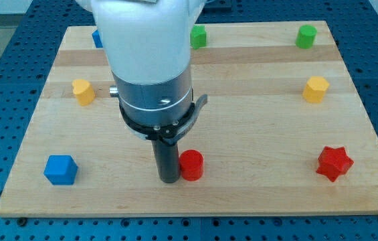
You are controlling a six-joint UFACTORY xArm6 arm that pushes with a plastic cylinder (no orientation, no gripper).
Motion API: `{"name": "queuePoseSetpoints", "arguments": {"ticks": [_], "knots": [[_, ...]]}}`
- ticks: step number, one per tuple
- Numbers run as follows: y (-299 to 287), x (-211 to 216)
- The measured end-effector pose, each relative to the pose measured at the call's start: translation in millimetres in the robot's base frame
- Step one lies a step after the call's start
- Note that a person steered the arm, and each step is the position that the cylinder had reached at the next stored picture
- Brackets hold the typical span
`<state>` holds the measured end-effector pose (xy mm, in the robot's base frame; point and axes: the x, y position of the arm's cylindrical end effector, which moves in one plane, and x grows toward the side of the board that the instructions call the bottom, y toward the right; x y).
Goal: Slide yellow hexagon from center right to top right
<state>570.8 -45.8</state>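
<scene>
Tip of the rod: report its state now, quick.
My tip: no gripper, holding nothing; it stands down on the board just left of the red cylinder, far from the yellow hexagon at center right.

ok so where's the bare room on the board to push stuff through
Widest bare patch: the view's right half, bordered by the yellow hexagon, green block, red star and red cylinder. Also between the blue cube and my tip. Crowded spot: my tip right beside the red cylinder.

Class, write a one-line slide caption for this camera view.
My tip rests beside the red cylinder, far from the yellow hexagon at center right.
</scene>
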Motion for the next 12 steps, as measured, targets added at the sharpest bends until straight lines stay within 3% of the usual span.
{"name": "queuePoseSetpoints", "arguments": {"ticks": [2, 4, 8, 10, 12], "knots": [[-16.2, -17.9], [-1.0, -73.2], [220.0, -77.0], [230.4, -119.1], [281.5, -142.5]]}}
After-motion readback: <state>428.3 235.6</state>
